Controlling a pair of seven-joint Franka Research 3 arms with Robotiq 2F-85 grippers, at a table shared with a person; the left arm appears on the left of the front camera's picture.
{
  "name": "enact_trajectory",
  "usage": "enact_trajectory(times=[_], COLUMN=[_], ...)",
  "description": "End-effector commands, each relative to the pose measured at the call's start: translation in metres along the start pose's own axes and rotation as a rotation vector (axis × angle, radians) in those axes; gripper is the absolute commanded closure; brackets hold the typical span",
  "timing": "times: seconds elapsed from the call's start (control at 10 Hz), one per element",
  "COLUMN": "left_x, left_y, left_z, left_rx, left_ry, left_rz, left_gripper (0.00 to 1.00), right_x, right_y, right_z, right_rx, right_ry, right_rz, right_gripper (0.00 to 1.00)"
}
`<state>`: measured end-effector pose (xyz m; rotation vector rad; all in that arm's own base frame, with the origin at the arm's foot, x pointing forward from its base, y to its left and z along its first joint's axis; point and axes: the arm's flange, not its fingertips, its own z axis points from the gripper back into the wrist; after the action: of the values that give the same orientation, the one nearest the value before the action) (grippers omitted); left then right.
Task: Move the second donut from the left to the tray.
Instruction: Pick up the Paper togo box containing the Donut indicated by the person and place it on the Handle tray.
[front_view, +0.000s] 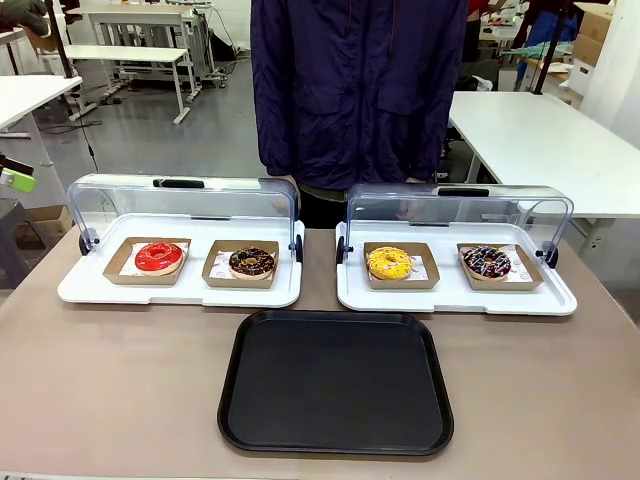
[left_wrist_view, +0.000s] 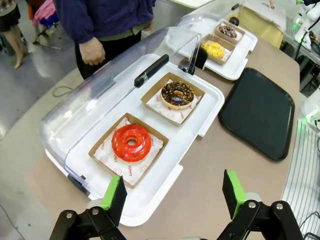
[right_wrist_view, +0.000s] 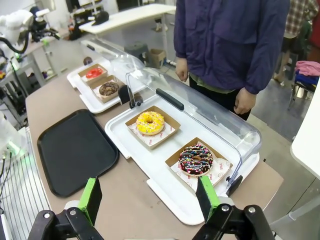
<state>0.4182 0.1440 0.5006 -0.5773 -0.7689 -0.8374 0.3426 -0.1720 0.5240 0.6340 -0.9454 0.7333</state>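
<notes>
The chocolate donut with yellowish drizzle (front_view: 252, 262) (left_wrist_view: 177, 94) (right_wrist_view: 108, 88) sits in a small brown cardboard tray inside the left white tray (front_view: 90, 290), second from the left. The large black tray (front_view: 336, 383) (left_wrist_view: 260, 111) (right_wrist_view: 72, 150) lies bare on the table in front of both white trays. My left gripper (left_wrist_view: 174, 195) hovers open above the near corner of the left white tray, close to the red-glazed donut (front_view: 159, 257) (left_wrist_view: 131, 142). My right gripper (right_wrist_view: 150, 196) hovers open above the right white tray's edge, near the sprinkled chocolate donut (front_view: 486, 263) (right_wrist_view: 196, 160).
Both white trays have their clear domed lids (front_view: 185, 200) (front_view: 460, 208) swung open toward the far side. A yellow-iced donut (front_view: 389, 263) (right_wrist_view: 150, 123) sits in the right white tray (front_view: 555, 302). A person in a dark jacket (front_view: 360, 90) stands at the far edge, hands down.
</notes>
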Motion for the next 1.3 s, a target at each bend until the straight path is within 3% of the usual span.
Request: enact_trajectory(times=[0.0,1.2], left_x=[0.0016,0.0016], left_y=[-0.0008,-0.0008], left_z=[0.0003,0.0003], left_rx=[-0.007,-0.007], left_ry=[-0.015,-0.015], left_rz=[-0.006,-0.006], left_gripper=[0.0,0.0], right_x=[0.0017,0.0017], right_y=[-0.0029,-0.0029], right_z=[-0.0002,-0.0002], right_rx=[0.001,0.001], right_ry=[-0.024,-0.024], right_rz=[0.025,0.025], right_gripper=[0.0,0.0])
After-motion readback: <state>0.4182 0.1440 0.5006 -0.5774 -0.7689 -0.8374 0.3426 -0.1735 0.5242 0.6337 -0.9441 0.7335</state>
